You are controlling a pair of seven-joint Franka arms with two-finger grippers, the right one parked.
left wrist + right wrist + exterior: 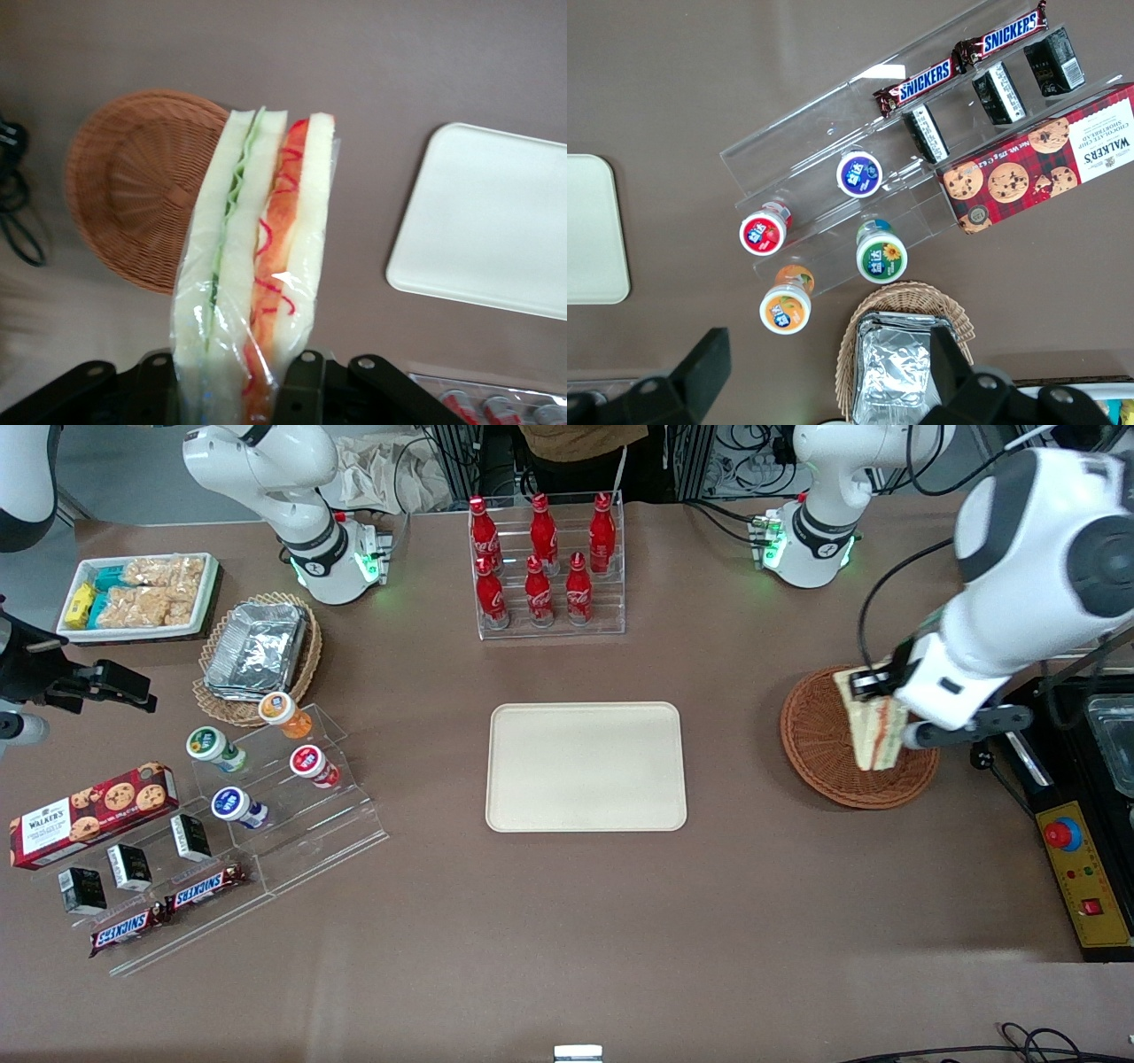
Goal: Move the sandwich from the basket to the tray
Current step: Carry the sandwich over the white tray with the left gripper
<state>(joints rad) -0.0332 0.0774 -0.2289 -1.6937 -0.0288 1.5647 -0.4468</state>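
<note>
Your gripper [873, 691] is clamped on the sandwich [873, 731], held clear above the basket [819, 757]. The tray [586, 766] lies bare at mid-table on the brown tabletop [620, 921], well apart. You have a cola bottle rack [549, 567] farther from the camera.

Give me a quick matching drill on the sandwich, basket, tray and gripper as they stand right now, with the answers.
Things:
1. sandwich
2. basket
3. tray
4. gripper

States:
A. lies bare on the table, toward the parked arm's end from the basket
B. shut on the wrapped wedge, above the basket
C. held up off the wicker, red and green filling showing
D. round brown wicker, nothing lying in it

Pairs: 1-C, 2-D, 3-A, 4-B
</note>
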